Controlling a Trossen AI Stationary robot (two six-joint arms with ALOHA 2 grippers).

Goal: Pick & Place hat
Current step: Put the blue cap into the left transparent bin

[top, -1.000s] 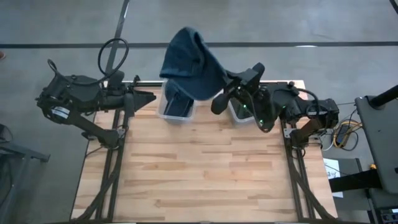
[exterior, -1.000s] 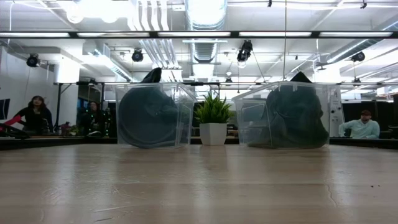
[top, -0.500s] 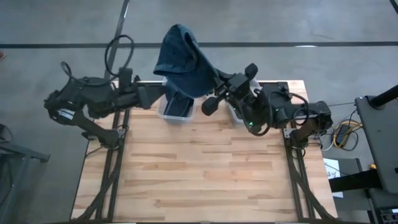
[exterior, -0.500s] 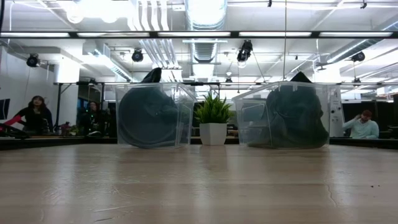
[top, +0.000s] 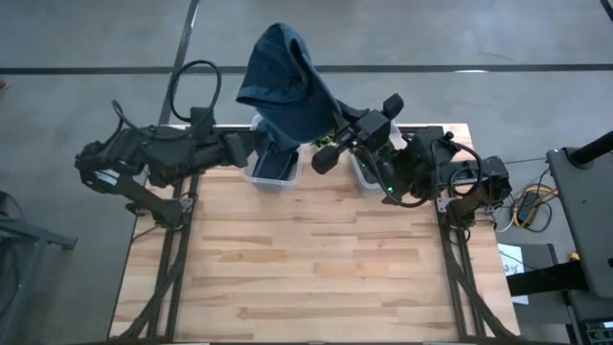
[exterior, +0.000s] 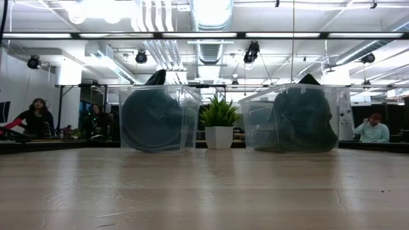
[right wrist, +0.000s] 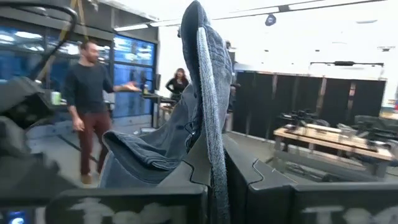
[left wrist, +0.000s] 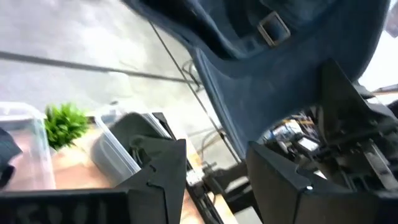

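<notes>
A blue denim hat [top: 283, 81] is held high over the table's far edge, above the left clear bin [top: 273, 168]. My right gripper [top: 330, 146] is shut on it and comes from the table's right. In the right wrist view the hat [right wrist: 186, 124] reaches out past the fingers. My left gripper [top: 251, 146] is open just left of the hat. In the left wrist view its fingers [left wrist: 155, 180] stand below the hat's cloth and metal buckle [left wrist: 273, 28]. The low view shows neither arm nor the held hat. My right gripper pinches a narrow folded edge of the hat [right wrist: 216, 168] between its two fingers, coming from the table's right. The hat is lifted clear of table and bins. It stretches on beyond the fingertips, its crown [top: 278, 67] toward the far left.
Two clear bins stand at the table's far edge. The left bin [exterior: 156, 118] and the right bin [exterior: 294, 118] both hold dark hats. A potted plant [exterior: 219, 121] shows between them. The wooden tabletop [top: 306, 259] stretches toward the near side. People are in the room behind.
My left arm has reached toward the table's right, bringing its gripper close beside the hat. My right gripper has carried the hat slightly left and toward the far edge, still shut on it.
</notes>
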